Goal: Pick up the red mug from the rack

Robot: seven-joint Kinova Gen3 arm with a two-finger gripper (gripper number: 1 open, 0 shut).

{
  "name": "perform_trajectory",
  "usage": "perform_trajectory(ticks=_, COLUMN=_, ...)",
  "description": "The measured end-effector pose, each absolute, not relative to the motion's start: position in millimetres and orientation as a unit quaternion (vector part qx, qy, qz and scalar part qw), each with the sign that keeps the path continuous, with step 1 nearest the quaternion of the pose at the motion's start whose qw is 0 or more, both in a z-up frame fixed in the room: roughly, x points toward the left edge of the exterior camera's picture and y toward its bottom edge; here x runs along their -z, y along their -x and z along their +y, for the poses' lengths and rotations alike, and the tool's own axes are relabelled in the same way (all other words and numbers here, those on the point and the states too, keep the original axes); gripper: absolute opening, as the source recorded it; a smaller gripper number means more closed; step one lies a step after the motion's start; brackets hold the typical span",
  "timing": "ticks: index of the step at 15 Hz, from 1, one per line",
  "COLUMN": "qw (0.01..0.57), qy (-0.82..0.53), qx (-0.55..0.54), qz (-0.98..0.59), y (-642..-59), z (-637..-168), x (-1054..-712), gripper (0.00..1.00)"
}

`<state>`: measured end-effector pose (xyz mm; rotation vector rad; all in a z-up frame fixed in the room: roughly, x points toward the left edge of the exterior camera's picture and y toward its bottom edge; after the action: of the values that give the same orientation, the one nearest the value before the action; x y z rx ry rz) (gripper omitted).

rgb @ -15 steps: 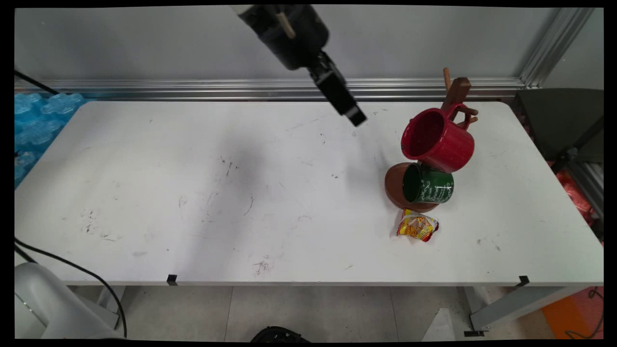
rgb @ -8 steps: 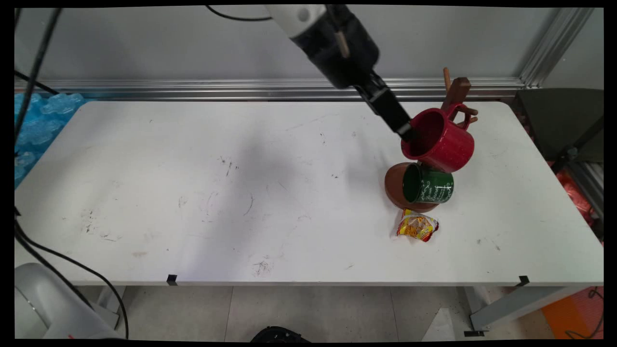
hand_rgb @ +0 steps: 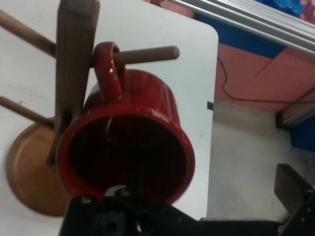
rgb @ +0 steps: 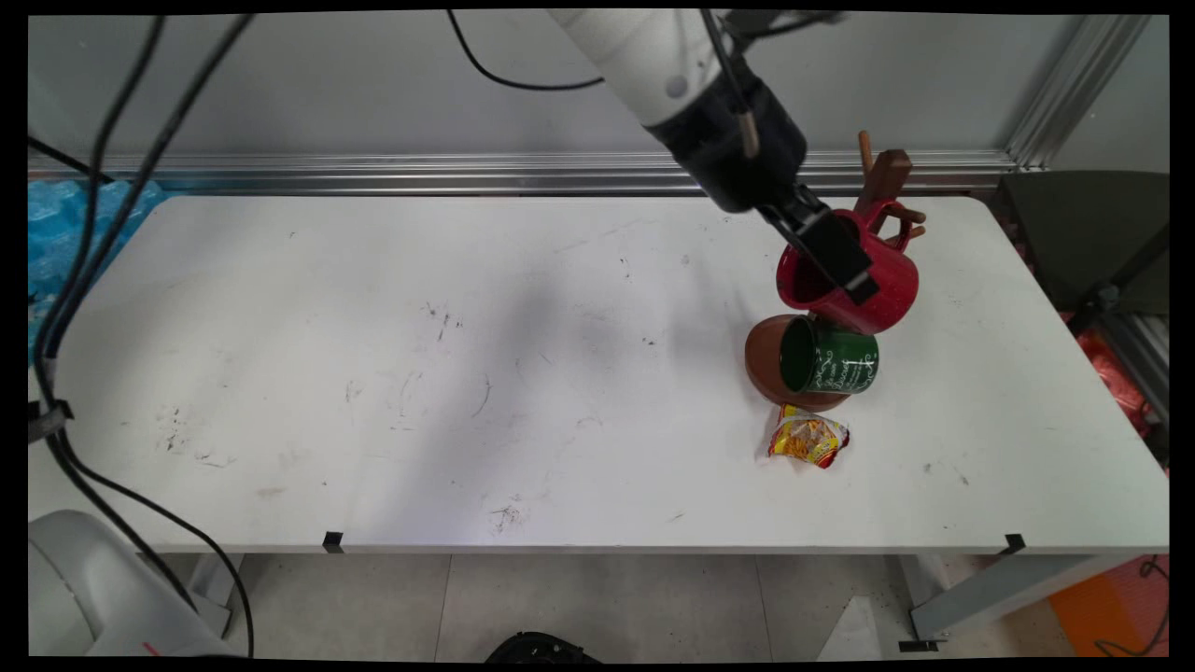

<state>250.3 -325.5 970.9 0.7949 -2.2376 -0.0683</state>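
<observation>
The red mug [rgb: 882, 285] [hand_rgb: 130, 142] has a glossy, smooth glaze like enamel or ceramic, with bright highlights along its handle and rim. The green mug [rgb: 831, 359] is likewise smooth and shiny, with pale lettering on its side. The mug tree [rgb: 882, 182] [hand_rgb: 74, 59] is brown wood with a dull, satiny finish; its round base [rgb: 761, 359] [hand_rgb: 27, 172] and pegs look the same. The snack packet [rgb: 808, 439] is crinkled, shiny foil or plastic. The table [rgb: 373, 355] is matt white, scuffed with dark marks. The gripper [rgb: 840, 261] looks like matt black plastic, the arm's shell [rgb: 644, 47] smooth white plastic. The rail [rgb: 373, 173] behind is brushed metal.
</observation>
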Motion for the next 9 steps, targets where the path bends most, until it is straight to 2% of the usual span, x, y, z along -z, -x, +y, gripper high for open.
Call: perform_trajectory(ticks=9, qw=0.383, qy=-0.349, qx=0.035, qz=-0.854, y=-219, z=-337, x=-937, gripper=1.0)
